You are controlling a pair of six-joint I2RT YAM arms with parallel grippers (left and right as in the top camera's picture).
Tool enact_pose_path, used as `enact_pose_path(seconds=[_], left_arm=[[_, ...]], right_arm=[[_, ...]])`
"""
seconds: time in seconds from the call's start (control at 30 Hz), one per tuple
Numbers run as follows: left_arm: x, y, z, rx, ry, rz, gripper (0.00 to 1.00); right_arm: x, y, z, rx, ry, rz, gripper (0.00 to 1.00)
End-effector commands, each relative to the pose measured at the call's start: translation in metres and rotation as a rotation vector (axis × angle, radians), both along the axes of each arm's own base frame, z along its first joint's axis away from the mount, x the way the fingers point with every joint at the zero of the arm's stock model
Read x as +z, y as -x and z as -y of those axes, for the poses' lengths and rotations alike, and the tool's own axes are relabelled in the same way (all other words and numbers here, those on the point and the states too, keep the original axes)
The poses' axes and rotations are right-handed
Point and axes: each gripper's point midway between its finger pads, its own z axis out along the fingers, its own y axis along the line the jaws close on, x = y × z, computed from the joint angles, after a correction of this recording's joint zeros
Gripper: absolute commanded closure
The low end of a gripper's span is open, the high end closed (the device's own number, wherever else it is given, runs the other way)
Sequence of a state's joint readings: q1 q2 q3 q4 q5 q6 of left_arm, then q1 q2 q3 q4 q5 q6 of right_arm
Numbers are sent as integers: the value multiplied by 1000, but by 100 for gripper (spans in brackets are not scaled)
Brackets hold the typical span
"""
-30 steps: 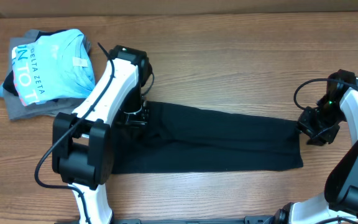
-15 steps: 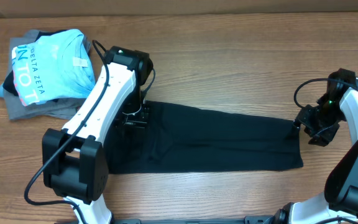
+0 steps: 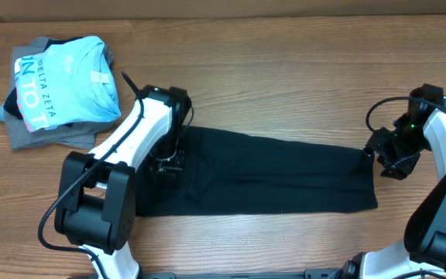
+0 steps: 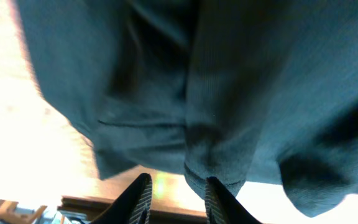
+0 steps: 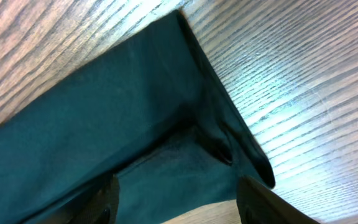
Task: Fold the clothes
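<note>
The clothes, a black T-shirt (image 3: 285,174), lie as a long flat band across the table. My left gripper (image 3: 165,161) hangs over the band's left end. In the left wrist view its jaws (image 4: 178,190) stand a little apart with light showing between them, and a hemmed fold of the shirt (image 4: 241,81) lies below the right fingertip (image 4: 216,196). My right gripper (image 3: 379,156) sits at the band's right end. There its jaws (image 5: 178,194) stand partly open, straddling the shirt's corner (image 5: 92,124), which lies flat on the wood.
A light blue tee with white lettering (image 3: 64,81) lies on a folded grey garment (image 3: 29,138) at the back left. Bare wood (image 3: 285,77) stretches behind the shirt. The left arm's white links cover the shirt's left edge.
My left wrist has shifted a little toward the front edge over the shirt's left end. The right gripper has stayed nearly in place.
</note>
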State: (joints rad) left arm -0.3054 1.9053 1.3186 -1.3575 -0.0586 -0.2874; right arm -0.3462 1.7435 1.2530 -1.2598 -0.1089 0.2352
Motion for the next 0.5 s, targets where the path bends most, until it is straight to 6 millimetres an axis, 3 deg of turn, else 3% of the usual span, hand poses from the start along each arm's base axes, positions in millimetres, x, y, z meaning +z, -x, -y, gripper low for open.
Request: enact_pose_path(seconds=[0.0, 0.17, 0.23, 0.37, 0.4, 0.47], left_arm=[[-3, 14, 5, 41, 35, -37, 66], [-7, 16, 4, 60, 30, -34, 51], [-8, 14, 5, 71, 31, -27, 27], [-11, 8, 12, 81, 67, -3, 28], [-11, 7, 14, 83, 77, 4, 33], [-12, 5, 16, 86, 86, 12, 53]], right_arm=[[9, -6, -2, -6, -12, 49, 36], [9, -10, -3, -6, -21, 65, 36], [9, -10, -3, -3, -22, 66, 36], [9, -11, -3, -3, -21, 69, 36], [9, -11, -3, -3, -21, 69, 36], [9, -11, -3, -3, -21, 69, 36]])
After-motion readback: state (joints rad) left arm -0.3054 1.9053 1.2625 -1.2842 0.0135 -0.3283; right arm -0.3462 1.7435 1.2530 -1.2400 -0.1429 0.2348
